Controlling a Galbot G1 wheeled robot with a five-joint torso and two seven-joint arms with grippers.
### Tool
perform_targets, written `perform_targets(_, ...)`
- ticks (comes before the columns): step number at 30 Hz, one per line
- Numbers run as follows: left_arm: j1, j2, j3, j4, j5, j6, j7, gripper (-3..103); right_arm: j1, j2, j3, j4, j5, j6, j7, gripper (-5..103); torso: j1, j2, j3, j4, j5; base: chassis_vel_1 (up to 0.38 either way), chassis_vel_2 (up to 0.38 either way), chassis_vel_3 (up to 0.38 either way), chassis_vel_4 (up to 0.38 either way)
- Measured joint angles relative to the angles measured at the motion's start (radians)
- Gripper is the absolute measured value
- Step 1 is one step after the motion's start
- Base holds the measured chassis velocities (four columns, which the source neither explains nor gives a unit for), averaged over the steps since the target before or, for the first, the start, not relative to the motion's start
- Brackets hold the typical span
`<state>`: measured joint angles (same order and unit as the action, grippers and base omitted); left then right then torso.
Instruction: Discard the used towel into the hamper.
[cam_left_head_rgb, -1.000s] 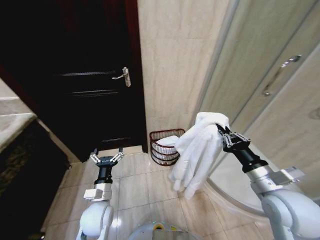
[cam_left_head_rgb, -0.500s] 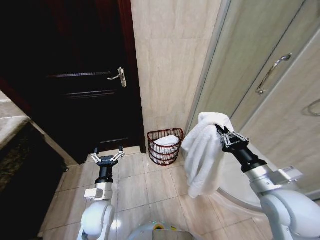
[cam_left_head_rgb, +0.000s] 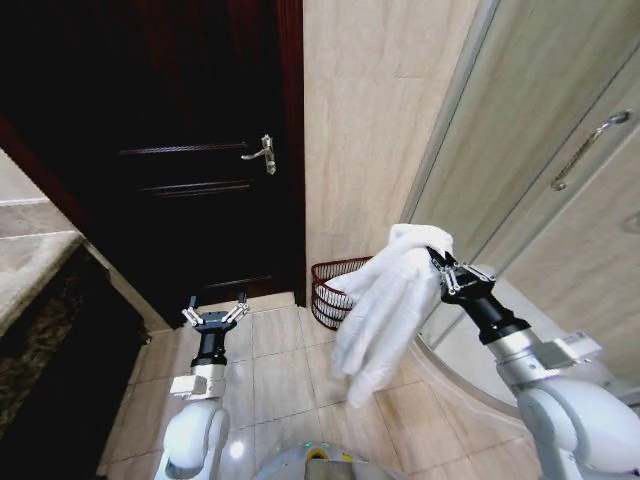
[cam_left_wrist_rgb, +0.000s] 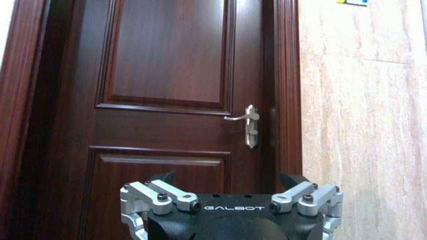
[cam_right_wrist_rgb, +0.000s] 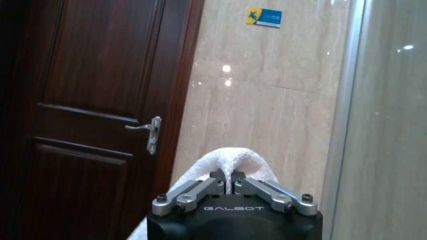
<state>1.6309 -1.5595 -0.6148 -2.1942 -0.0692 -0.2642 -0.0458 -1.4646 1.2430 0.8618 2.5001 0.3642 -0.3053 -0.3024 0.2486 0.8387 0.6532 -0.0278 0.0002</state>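
Towel (cam_left_head_rgb: 385, 305) in right gripper (cam_left_head_rgb: 438, 266)

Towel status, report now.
Right gripper shut on towel, held high. Left gripper open, idle. Hamper at wall, partly behind towel.

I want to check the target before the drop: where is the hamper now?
In the head view the hamper stands on the floor against the tiled wall, right of the dark door, partly hidden behind the white towel held by the right gripper.
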Motion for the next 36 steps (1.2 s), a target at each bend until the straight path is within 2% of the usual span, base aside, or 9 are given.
perform_targets(6,-0.015,0.007,-0.001,0.026,-0.025,-0.024,-0.014,100,0.002,0.008,-0.019,0.000,-0.002,0.000,0.005,3,0.000,0.000,0.000,-0.0004,0.0002,-0.076,-0.069,0.001,0.001)
perform_targets(13,-0.015,0.010,-0.002,0.025,-0.026,0.012,-0.015,100,0.001,0.016,-0.029,0.000,-0.008,0.005,0.001,3,0.000,0.000,0.000,0.0002,-0.0003,0.000,0.000,0.000,0.000)
perform_targets(21,-0.035,0.020,-0.003,0.037,-0.028,0.017,-0.013,100,0.005,0.022,-0.038,0.000,-0.020,0.006,-0.001,3,0.020,0.044,0.024,0.0002,-0.0002,0.000,0.000,0.000,0.000)
perform_targets(27,-0.043,0.017,0.003,0.047,-0.030,-0.005,-0.005,100,0.003,0.019,-0.033,0.000,-0.019,0.015,-0.002,3,0.032,0.070,0.037,0.0002,-0.0002,0.000,0.000,0.000,0.000)
perform_targets(36,-0.030,0.015,-0.002,0.044,-0.036,-0.024,0.000,100,0.016,0.016,-0.038,-0.011,-0.037,0.018,-0.007,3,0.035,0.076,0.040,0.0003,-0.0002,0.000,0.000,0.000,0.000)
